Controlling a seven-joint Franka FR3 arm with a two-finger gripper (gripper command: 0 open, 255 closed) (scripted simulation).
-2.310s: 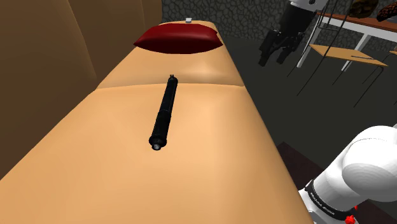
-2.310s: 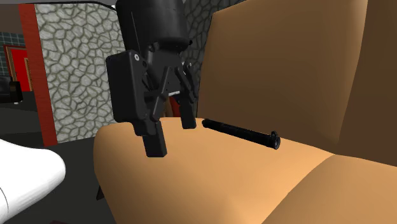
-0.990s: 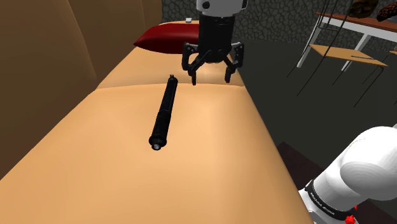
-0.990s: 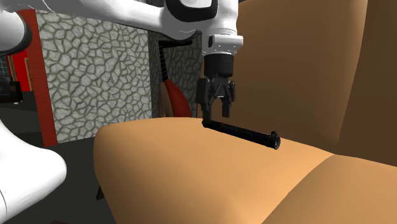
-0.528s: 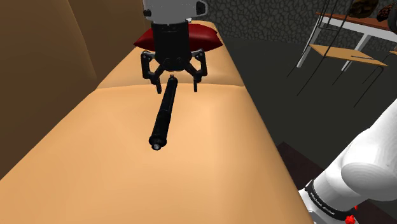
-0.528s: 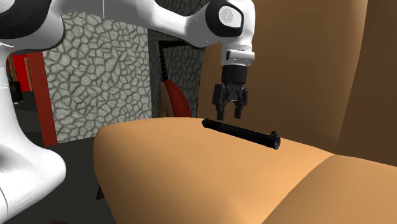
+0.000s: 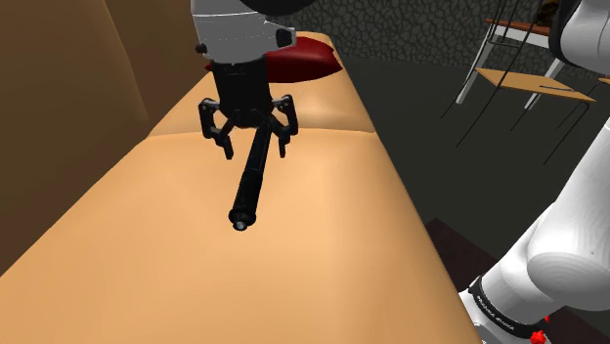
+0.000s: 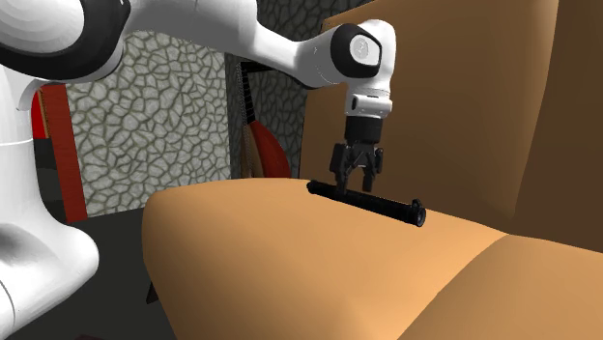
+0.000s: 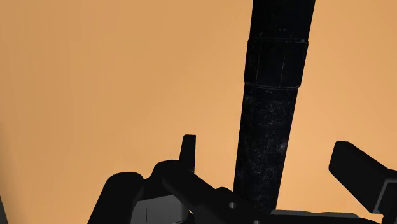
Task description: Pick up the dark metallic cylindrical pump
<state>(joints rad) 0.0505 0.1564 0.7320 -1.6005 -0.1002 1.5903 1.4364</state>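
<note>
The all-black two-finger gripper (image 7: 254, 150) hangs low over the long dark metallic cylindrical pump (image 7: 248, 186), pointing straight down at it. Its fingers are spread wide and straddle the tube without touching it, so nothing is held. In the wrist view the gripper (image 9: 267, 156) has the pump (image 9: 273, 95) running up between its fingers (image 9: 186, 151), with tan cushion showing on either side of the tube. A slightly wider collar rings the pump further along.

The pump lies flat on the seat of a tan upholstered sofa (image 7: 323, 254), lengthwise along the cushion. In the shoulder view the gripper is over the far part of the pump, close to the seam between two seat cushions, and the near end has a small pale tip. In the second exterior view the gripper (image 8: 354, 185) is just above the pump (image 8: 372, 201), nearer the end at that view's left. The other end carries a small knob.

No brand or label can be read on the pump. A dark band on the white arm's base (image 7: 501, 318) bears small pale lettering, too small to read.

A dark red cushion (image 7: 305, 59) lies on the far end of the sofa, behind the arm. A white-legged table with a brown top (image 7: 533, 31) and a tan chair (image 7: 533, 84) stand at the shoulder view's upper right. A grey stone wall (image 8: 145, 116) is beyond the sofa in the second exterior view.
</note>
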